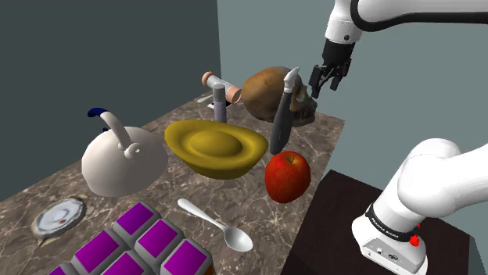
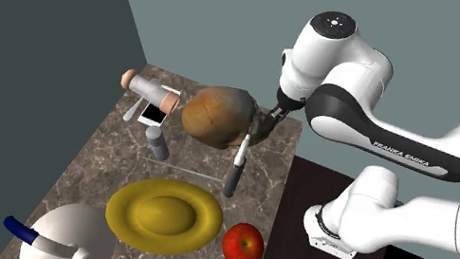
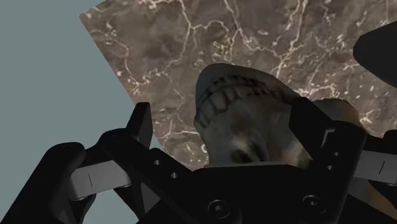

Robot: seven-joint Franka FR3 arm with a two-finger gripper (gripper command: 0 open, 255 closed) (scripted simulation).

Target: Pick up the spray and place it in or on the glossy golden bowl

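1. Slim, tall, dark-grey spray [image 1: 281, 125], narrow in the body and capped by a pale, whitish nozzle head.
2. Standing on its base on the brown marbled counter [image 1: 328, 137], between the skull [image 1: 266, 92] and the apple [image 1: 287, 176], just beside the bowl [image 1: 215, 148] on the shoulder view's right of it. Contact with the skull or the bowl: cannot tell.
3. Seen slanted in the shoulder view, head toward the skull. Nearer to upright in the second exterior view, so true tilt hard to judge.
4. Black gripper [image 1: 326, 82] in the air over the counter's far corner, to the shoulder view's right of the skull and higher than the spray's head. Apart from the spray.
5. Fingers [image 3: 141, 124] spread wide in the wrist view, clasping nothing. Between them and farther down, the skull's row of teeth and brownish face, untouched.
6. Glossy golden-yellow bowl, shallow and boat-shaped, with a rounded mound in the middle and upturned ends.
7. Shiny red apple near the counter's edge, close to the dark stand [image 1: 336, 211].
8. Behind the bowl, a small grey cylinder [image 1: 221, 105] and a roller [image 1: 221, 83] with pinkish ends.
9. To the shoulder view's left, a white kettle [image 1: 117, 164] with a blue-tipped handle.
10. Nearer the camera, a silver spoon [image 1: 219, 225], purple blocks [image 1: 148, 238] in grey frames and a round dial [image 1: 59, 216].
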